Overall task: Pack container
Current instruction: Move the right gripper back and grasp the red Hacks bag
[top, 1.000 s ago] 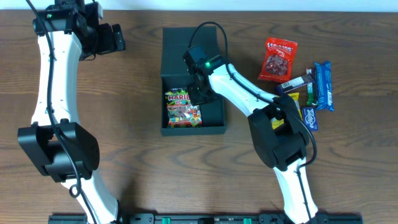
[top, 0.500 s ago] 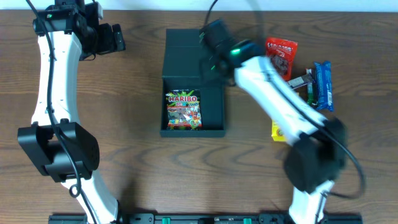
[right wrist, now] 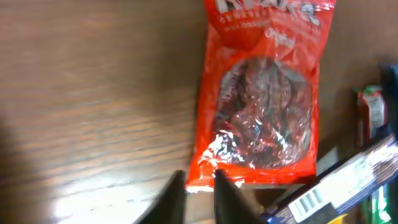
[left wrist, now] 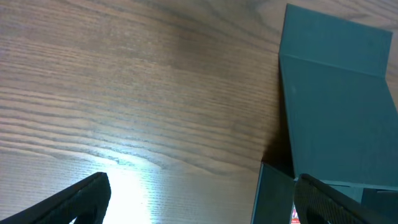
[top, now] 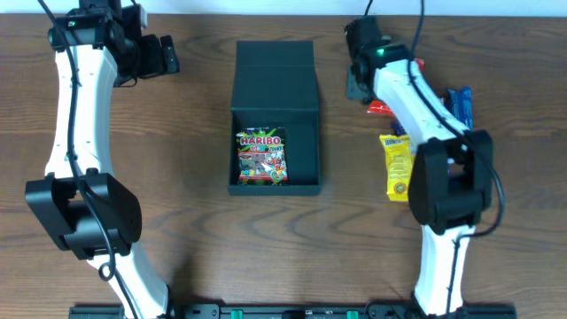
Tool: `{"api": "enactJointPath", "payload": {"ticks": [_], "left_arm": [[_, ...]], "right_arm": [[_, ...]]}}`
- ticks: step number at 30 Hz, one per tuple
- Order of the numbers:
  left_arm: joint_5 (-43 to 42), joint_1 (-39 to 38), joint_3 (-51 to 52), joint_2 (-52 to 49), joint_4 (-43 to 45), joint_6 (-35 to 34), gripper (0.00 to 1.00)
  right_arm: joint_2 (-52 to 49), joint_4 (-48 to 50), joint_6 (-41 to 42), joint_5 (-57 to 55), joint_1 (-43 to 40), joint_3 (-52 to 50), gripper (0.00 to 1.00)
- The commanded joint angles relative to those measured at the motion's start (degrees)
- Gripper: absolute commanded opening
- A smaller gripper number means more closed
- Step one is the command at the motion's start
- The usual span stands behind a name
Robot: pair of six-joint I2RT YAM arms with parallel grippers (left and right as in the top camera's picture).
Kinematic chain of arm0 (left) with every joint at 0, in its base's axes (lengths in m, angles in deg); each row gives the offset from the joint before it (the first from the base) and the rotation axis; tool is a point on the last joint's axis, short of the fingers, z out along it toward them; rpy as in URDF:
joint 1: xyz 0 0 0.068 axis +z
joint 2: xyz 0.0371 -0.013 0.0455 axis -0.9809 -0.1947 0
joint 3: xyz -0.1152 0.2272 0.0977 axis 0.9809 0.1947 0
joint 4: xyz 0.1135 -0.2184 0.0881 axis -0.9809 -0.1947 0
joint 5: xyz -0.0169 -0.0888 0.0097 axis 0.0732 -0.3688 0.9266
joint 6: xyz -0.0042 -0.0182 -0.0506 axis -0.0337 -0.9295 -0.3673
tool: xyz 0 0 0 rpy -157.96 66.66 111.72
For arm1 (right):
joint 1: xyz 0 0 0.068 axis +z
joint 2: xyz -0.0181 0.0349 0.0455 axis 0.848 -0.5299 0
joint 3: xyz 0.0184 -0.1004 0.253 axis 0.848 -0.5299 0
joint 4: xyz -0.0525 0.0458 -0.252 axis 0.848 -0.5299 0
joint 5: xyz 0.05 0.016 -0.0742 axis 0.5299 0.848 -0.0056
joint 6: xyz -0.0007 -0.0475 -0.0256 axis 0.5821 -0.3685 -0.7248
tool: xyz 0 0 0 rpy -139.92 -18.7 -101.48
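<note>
The dark teal container [top: 275, 75] stands open at the table's middle, its lid flap lying flat behind it. A Haribo packet [top: 261, 157] lies inside. The container's lid also shows in the left wrist view [left wrist: 336, 93]. My right gripper [top: 357, 89] is right of the container, at the left edge of a red snack packet [top: 379, 108]. In the right wrist view its fingers [right wrist: 199, 186] are nearly together at the lower left corner of the red packet [right wrist: 261, 106], with nothing clearly between them. My left gripper [top: 164, 55] is open and empty at the far left, its fingers [left wrist: 199, 199] spread wide.
A yellow packet [top: 399, 164] lies right of the container. Blue packets [top: 461, 111] and a dark bar lie at the far right, partly under my right arm. A blue wrapper with a barcode [right wrist: 348, 180] lies beside the red packet.
My right gripper has left the container, where the Haribo packet now lies, and swung up and right to the red packet. The left arm has not moved.
</note>
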Motion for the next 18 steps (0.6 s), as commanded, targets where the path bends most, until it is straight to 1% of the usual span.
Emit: {"api": "enactJointPath", "payload": {"ticks": [1,2,3,5,6,9,13,15,16,18], "left_arm": [[-0.2,0.0,0.3,1.3,-0.3,1.2,0.95],[-0.2,0.0,0.3,1.3,-0.3,1.2,0.95],[-0.2,0.0,0.3,1.3,-0.3,1.2,0.95],[-0.2,0.0,0.3,1.3,-0.3,1.2,0.95],[-0.2,0.0,0.3,1.3,-0.4,1.2,0.95],[-0.2,0.0,0.3,1.3,-0.5,1.2,0.95],[-0.2,0.0,0.3,1.2,-0.4,1.2,0.95],[-0.2,0.0,0.3,1.3,-0.4,1.2,0.95],[-0.2,0.0,0.3,1.3,-0.4,1.2,0.95],[-0.2,0.0,0.3,1.3,-0.4,1.2,0.95]], "right_arm": [[0.0,1.0,2.2,-3.9,-1.5,0.2,0.34],[0.0,1.8,2.1,-3.1,-2.3,0.2,0.38],[0.0,2.5,2.1,-2.4,-3.1,0.2,0.45],[-0.2,3.9,2.1,-0.1,-5.0,0.2,0.7],[-0.3,4.7,2.1,2.5,-6.1,0.2,0.73],[-1.1,7.5,1.0,7.9,-8.5,0.2,0.76],[-3.3,9.0,-0.8,12.6,-9.6,0.2,0.73],[-4.5,9.4,-0.9,13.0,-9.7,0.2,0.74],[-5.0,9.6,-0.9,13.1,-9.7,0.2,0.73],[-5.7,9.8,-0.9,14.1,-9.7,0.2,0.68]]}}
